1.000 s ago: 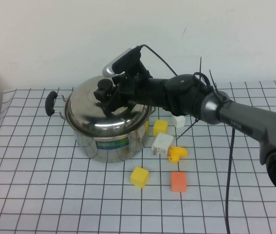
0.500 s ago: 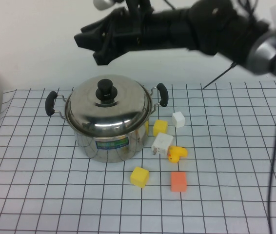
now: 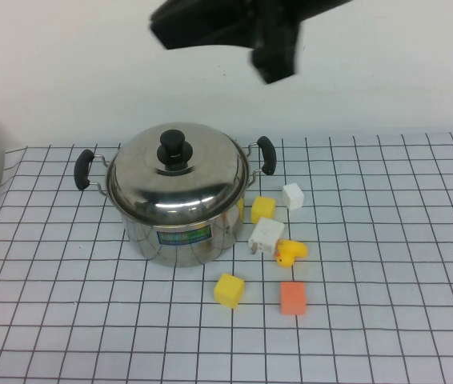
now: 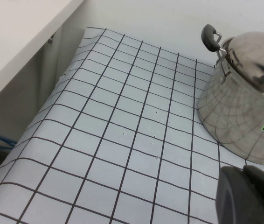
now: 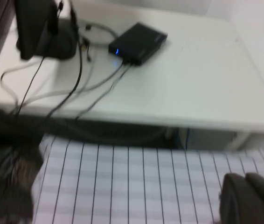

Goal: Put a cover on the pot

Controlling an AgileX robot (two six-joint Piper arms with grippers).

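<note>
Both grippers empty-looking; right gripper (image 3: 274, 60) top centre, above lidded pot (image 3: 178, 212); left gripper (image 4: 253, 196) beside it; jaw states indeterminable.

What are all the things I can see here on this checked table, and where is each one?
pot: one, shiny steel, table's left-centre
lid: one, steel with black knob, resting on the pot
yellow blocks: two, one in front of the pot, one to its right
white blocks: two, right of the pot, the other nearer
duck: one, yellow, beside the nearer white block
orange block: one, front
right tool: black, blurred, high above the pot
left tool: black, low beside the pot
</note>
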